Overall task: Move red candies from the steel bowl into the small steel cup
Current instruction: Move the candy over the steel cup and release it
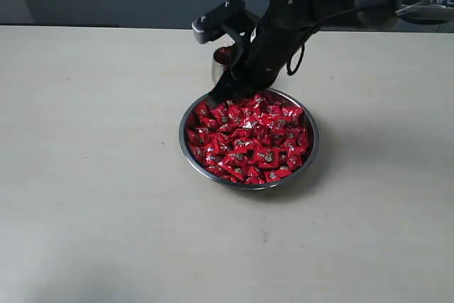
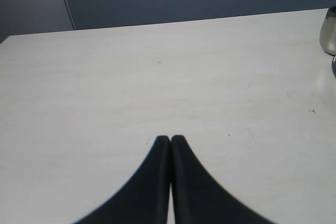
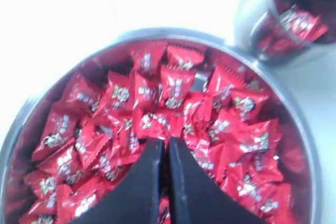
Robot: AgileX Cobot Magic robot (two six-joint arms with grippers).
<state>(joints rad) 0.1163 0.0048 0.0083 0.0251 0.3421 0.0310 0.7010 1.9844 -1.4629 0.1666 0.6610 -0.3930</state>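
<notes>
Red candies (image 3: 173,90) lie below the right pincer (image 3: 165,141), seen clenched only in its wrist view.

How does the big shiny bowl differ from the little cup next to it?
The steel bowl is wide and shallow; the small steel cup is far narrower, with rounded sides. The bowl is heaped with red candies; the cup shows only a few. Both are shiny steel, upright, holding the same sweets.

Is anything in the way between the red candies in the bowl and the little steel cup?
Nothing visible. The small steel cup stands right beside the steel bowl, its mouth open, some red candies inside. The right gripper is above the bowl.
</notes>
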